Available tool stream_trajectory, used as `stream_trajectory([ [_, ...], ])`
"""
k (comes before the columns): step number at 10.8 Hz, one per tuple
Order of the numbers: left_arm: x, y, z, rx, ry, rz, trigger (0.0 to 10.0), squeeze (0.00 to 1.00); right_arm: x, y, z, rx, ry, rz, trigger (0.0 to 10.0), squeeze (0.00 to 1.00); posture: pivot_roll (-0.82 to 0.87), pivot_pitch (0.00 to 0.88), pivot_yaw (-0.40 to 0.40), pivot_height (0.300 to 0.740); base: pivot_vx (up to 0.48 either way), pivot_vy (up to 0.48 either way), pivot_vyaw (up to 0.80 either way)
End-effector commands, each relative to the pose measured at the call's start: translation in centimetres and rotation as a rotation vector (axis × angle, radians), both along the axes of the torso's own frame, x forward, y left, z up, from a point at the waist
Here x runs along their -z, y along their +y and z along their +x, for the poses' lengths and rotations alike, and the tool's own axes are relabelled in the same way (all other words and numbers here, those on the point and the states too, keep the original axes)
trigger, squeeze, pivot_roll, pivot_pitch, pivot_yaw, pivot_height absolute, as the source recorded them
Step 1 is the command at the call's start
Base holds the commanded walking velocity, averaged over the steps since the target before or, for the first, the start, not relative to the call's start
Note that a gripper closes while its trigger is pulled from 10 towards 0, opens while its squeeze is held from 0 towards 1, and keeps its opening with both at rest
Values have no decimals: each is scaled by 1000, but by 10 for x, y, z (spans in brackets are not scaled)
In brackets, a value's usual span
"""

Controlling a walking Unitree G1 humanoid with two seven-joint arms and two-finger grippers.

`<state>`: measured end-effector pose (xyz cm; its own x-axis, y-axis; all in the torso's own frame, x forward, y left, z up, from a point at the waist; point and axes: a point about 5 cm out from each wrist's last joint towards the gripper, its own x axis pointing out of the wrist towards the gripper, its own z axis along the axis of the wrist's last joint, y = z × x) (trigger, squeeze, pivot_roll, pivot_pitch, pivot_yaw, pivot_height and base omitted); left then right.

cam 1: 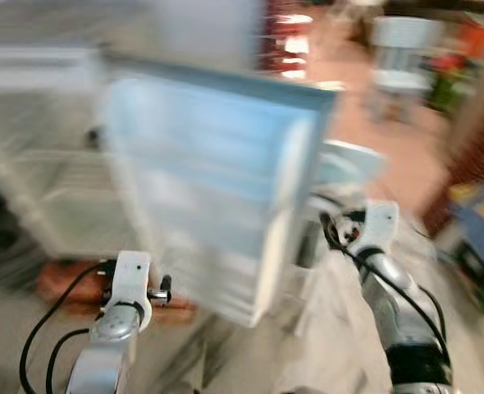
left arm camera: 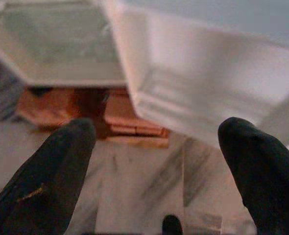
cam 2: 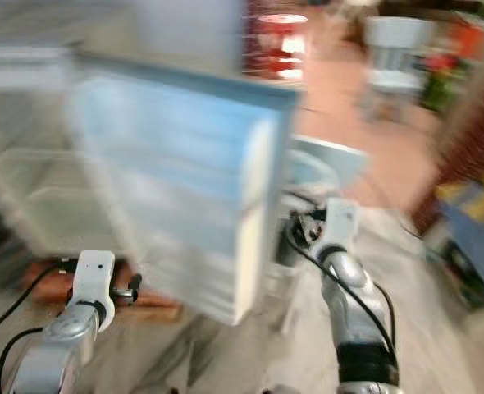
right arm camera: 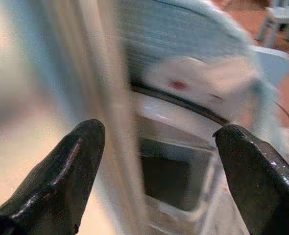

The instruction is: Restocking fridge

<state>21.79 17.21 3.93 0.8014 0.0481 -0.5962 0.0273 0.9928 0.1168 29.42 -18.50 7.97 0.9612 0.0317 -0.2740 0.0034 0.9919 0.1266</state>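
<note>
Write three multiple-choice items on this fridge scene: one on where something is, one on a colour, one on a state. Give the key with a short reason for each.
1. Where does the open pale blue fridge door stand?
A. Between the two arms
B. Left of both arms
C. Behind the robot

2. What colour is the low block under the fridge?
A. Green
B. Reddish-brown
C. Black

3. How do the fingers of the left claw stand?
A. Shut on a bottle
B. Pressed together, empty
C. Apart, holding nothing

Key: 1 A, the head views show the door with the left arm on one side and the right claw on the other. 2 B, the left wrist view shows a reddish-brown block on the pale marbled floor. 3 C, the two black fingers stand wide apart with only floor between them.
</note>
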Motion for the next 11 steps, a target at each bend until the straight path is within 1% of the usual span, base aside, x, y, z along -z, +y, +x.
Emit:
stream_trajectory([
  [1, -4, -4, 2, 39, -9, 2, 10000, 0, -4, -1, 4, -5, -23, -4, 10000, 0, 76, 0, -4, 740, 0, 0, 663],
  [2, -5, -5, 3, 61, -11, 12, 10000, 0, -5, -1, 5, -12, -30, -10, 10000, 0, 79, 0, -3, 740, 0, 0, 656],
  [3, -9, -8, 8, 107, -54, 13, 10000, 0, -6, -2, 8, -5, -36, -13, 10000, 0, 80, 0, -3, 740, 0, 0, 663],
  [4, -4, -11, 2, 148, -3, -3, 10000, 0, -7, -2, 11, 1, -45, -16, 10000, 0, 82, 0, -1, 740, 0, 0, 656],
  [5, 0, -6, -4, 137, 18, 14, 10000, 0, -8, -1, 13, 1, -51, -16, 10000, 0, 83, 0, 1, 740, 0, 0, 663],
  [6, 3, 5, -10, 104, 26, 36, 10000, 0, -9, -2, 15, 3, -56, -13, 10000, 0, 91, 0, -3, 740, 0, 0, 619],
  [7, 4, 9, -14, 81, 33, 24, 10000, 0, -11, -4, 19, 3, -63, -18, 10000, 0, 99, 0, -10, 740, 0, 0, 619],
  [8, 0, 3, -13, 104, 31, 17, 10000, 0, -14, -4, 22, -6, -70, -23, 10000, 0, 108, 0, -14, 740, 0, 0, 625],
  [9, -5, -5, -7, 141, -27, 59, 10000, 0, -15, -1, 25, -14, -73, -21, 10000, 0, 107, 0, -17, 740, 0, 0, 625],
  [11, -4, -6, -8, 143, -18, 57, 10000, 0, -15, 1, 26, -28, -71, -9, 10000, 0, 102, 0, -21, 740, 0, 0, 625],
])
